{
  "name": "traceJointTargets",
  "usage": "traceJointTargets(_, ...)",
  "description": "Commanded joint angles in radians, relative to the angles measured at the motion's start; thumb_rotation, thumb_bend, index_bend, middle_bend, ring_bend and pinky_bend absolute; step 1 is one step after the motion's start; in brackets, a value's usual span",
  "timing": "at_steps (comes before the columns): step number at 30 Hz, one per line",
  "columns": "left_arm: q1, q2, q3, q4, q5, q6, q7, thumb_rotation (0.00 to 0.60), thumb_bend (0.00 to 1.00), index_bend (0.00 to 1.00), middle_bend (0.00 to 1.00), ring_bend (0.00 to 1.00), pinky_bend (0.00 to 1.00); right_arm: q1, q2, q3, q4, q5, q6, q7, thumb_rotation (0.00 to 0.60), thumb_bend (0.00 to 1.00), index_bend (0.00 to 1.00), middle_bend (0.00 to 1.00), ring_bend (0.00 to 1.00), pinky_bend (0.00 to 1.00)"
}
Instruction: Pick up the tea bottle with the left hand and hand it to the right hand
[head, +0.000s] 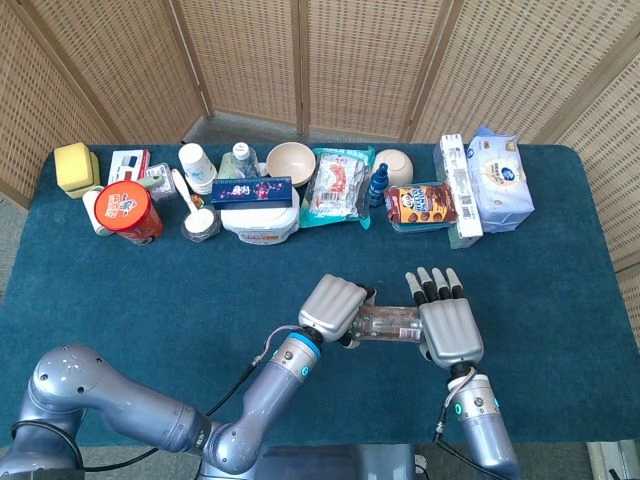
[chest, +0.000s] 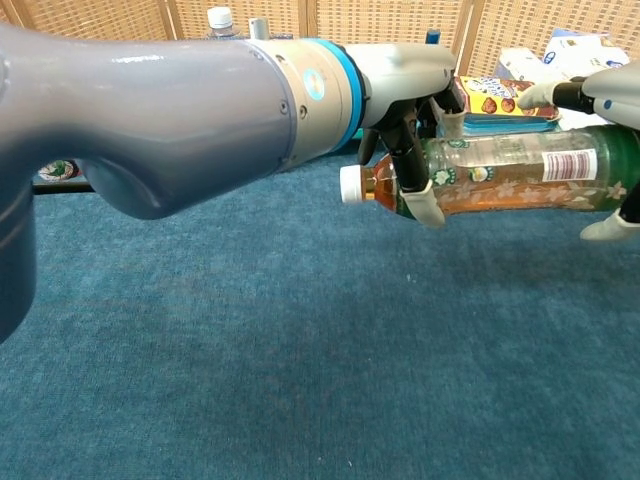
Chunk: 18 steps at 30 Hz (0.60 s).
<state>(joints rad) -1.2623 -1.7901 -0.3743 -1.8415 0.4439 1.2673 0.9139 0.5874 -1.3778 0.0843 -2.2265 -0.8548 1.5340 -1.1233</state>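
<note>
The tea bottle (chest: 510, 180) hangs level above the blue table, white cap (chest: 352, 184) to the left and green-labelled base to the right. My left hand (head: 333, 307) grips it around the neck end, its fingers (chest: 410, 150) wrapped over the shoulder. In the head view only a short piece of the bottle (head: 388, 325) shows between the two hands. My right hand (head: 448, 325) lies over the base end with fingers stretched out straight. In the chest view one of its fingers (chest: 560, 95) is above the bottle and its thumb (chest: 605, 228) is below, not closed on it.
Along the table's far edge stands a row of goods: a red can (head: 127, 212), a paper cup (head: 197, 165), a blue box (head: 251, 191), a bowl (head: 290, 160), a biscuit pack (head: 421, 204) and a wipes packet (head: 499, 180). A wicker screen stands behind them.
</note>
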Motion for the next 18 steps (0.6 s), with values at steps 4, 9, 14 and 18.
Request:
traceJointTargets(4, 0.000, 0.004, -0.004, -0.008, 0.001, 0.003, -0.008, 0.600, 0.01, 0.56, 0.59, 0.58, 0.58, 0.002, -0.024, -0.008, 0.034, -0.013, -0.004, 0.015, 0.600, 0.08, 0.35, 0.33, 0.22, 0.23)
traceJointTargets(9, -0.002, 0.006, -0.004, -0.013, -0.002, 0.008, -0.008, 0.600, 0.01, 0.56, 0.59, 0.58, 0.58, 0.001, -0.034, -0.003, 0.037, 0.010, 0.003, 0.017, 0.600, 0.40, 0.53, 0.47, 0.32, 0.31)
traceJointTargets(14, -0.004, 0.008, -0.002, -0.016, -0.005, 0.013, -0.007, 0.600, 0.01, 0.56, 0.59, 0.58, 0.58, -0.004, -0.039, -0.005, 0.038, 0.007, 0.014, 0.026, 0.600, 0.64, 0.65, 0.56, 0.38, 0.35)
traceJointTargets(18, -0.005, 0.009, -0.002, -0.014, -0.008, 0.015, -0.007, 0.600, 0.01, 0.56, 0.59, 0.58, 0.58, -0.006, -0.043, -0.004, 0.035, 0.019, 0.024, 0.022, 0.600, 0.69, 0.70, 0.62, 0.43, 0.41)
